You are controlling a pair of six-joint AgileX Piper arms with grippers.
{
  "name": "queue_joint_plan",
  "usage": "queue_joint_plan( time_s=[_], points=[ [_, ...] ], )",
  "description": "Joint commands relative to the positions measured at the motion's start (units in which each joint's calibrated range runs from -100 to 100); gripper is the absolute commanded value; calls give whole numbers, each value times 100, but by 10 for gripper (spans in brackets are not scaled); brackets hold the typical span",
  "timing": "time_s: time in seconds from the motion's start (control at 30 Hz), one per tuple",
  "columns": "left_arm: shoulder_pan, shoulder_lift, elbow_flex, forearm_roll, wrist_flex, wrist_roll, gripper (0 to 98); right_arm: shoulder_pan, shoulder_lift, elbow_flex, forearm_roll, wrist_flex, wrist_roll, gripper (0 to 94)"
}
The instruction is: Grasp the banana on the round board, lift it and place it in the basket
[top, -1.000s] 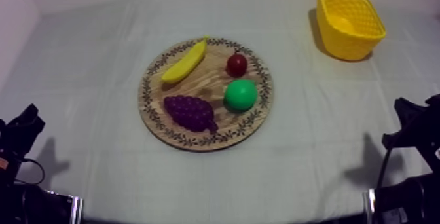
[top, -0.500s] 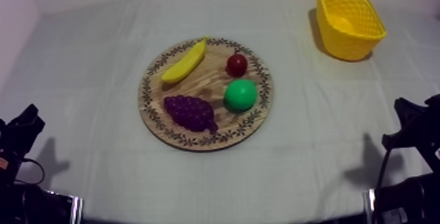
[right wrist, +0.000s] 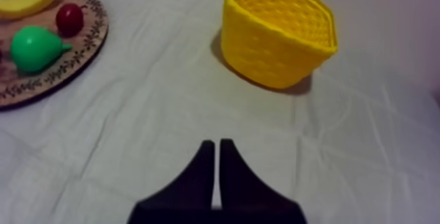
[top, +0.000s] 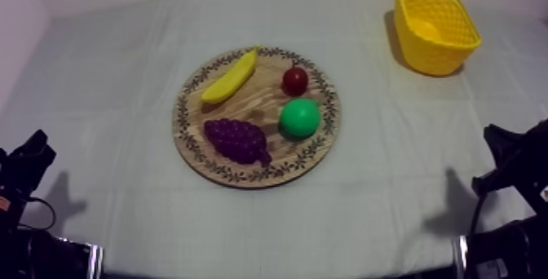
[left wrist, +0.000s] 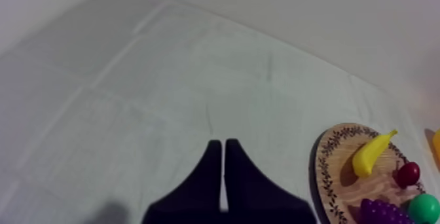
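Note:
The yellow banana (top: 231,76) lies on the far left part of the round wooden board (top: 262,101), in the middle of the table. The yellow basket (top: 435,28) stands at the far right, well away from the board. My left gripper (top: 37,143) hovers above the table at the left edge, shut, with bare cloth before its wedge (left wrist: 222,145); the banana (left wrist: 371,153) lies off to its side. My right gripper (top: 494,133) hovers above the table at the right edge, shut on nothing (right wrist: 216,144), pointing at the cloth in front of the basket (right wrist: 280,30).
A small red fruit (top: 294,80), a green pear (top: 299,118) and a purple bunch of grapes (top: 236,139) share the board with the banana. Wrinkled grey-white cloth stretches between the board and the basket. A wall edges the table at the far left.
My right gripper and its shadow have shifted slightly leftward in the top view. The left arm and the fruit have not moved.

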Motion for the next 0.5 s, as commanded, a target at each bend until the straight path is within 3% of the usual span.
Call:
queue_joint_plan(
  time_s=[0.0, 0.17, 0.3, 0.47],
  points=[
    [-2, -5, -1, -3, 0, 0, 1, -6, -1, 2, 13, -49, -392, 6],
    [-2, -5, -1, -3, 0, -2, 1, 35, -1, 9, 187, -75, -357, 6],
    [-2, -5, -1, -3, 0, 0, 1, -41, -7, -93, 413, 271, -362, 6],
    [-2, -5, -1, -3, 0, 0, 1, -117, 380, -723, 356, 538, -200, 6]
  ],
)
